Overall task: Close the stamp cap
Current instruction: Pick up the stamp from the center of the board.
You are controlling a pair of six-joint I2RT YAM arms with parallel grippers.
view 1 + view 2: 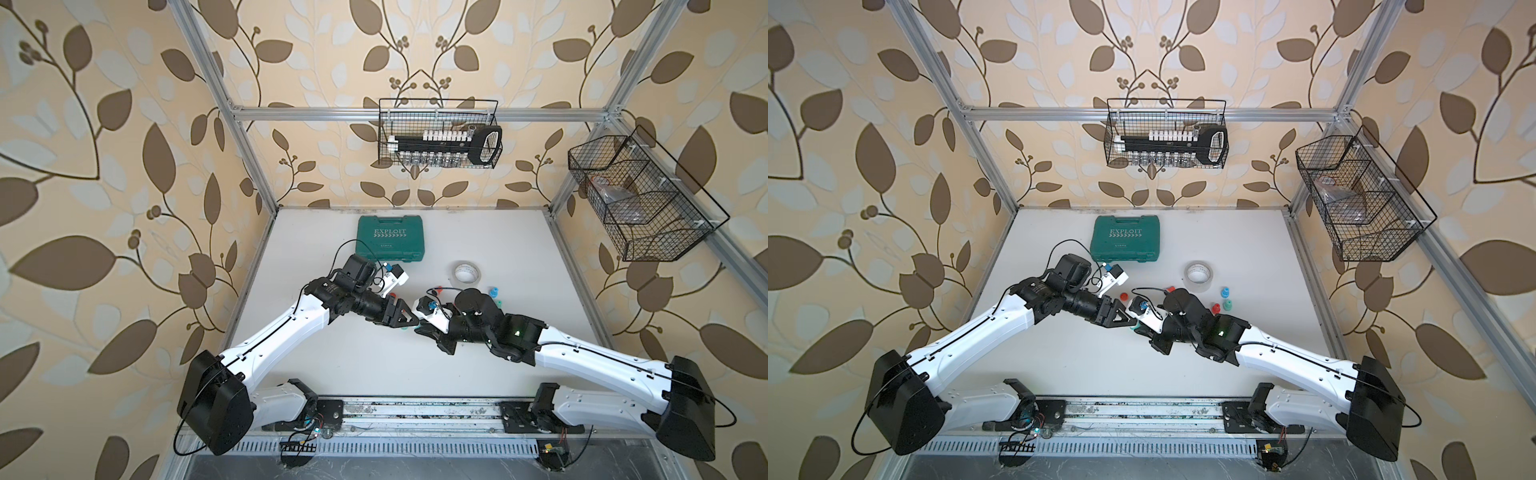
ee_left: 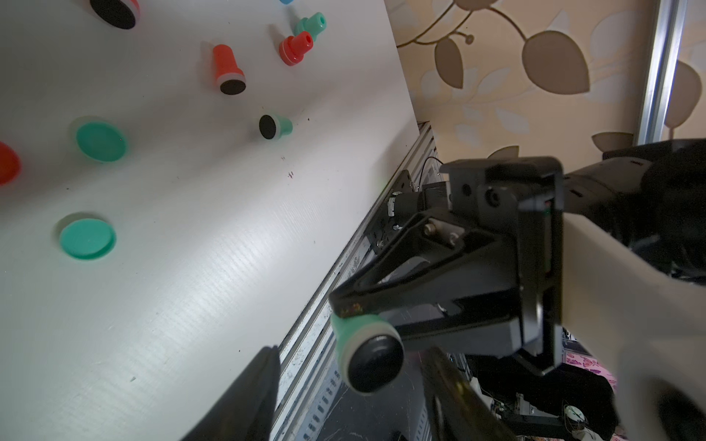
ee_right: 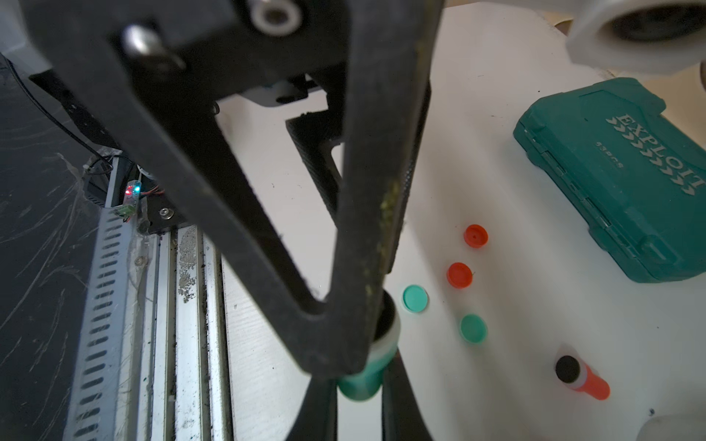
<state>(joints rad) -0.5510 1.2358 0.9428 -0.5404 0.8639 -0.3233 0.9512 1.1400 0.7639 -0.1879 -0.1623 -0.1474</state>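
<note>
The right gripper (image 3: 361, 389) is clamped on the teal body of a green stamp (image 2: 368, 353). It holds the stamp off the table (image 1: 374, 365), on the robot's side of the green tool case (image 1: 390, 237) and well apart from the case. The stamp's white ring and round black end face are turned toward the left arm.

The left gripper (image 1: 412, 321) meets the stamp there with its jaws spread. In the left wrist view one finger stands on each side of the black end, with a gap showing on both sides. In the right wrist view a left finger crosses in front of that end, and I cannot tell whether it touches.

A teal cap (image 3: 415, 298) and another teal cap (image 3: 473, 328) lie flat on the table between the held stamp and the case. A red cap (image 3: 459, 275) and a further red cap (image 3: 475, 236) lie flat a little nearer the case. A red stamp (image 3: 582, 380) lies on its side with its black pad showing, also on the robot's side of the case. A tape roll (image 1: 466, 273) lies flat near the case's corner, to the robot's right of it.
</note>
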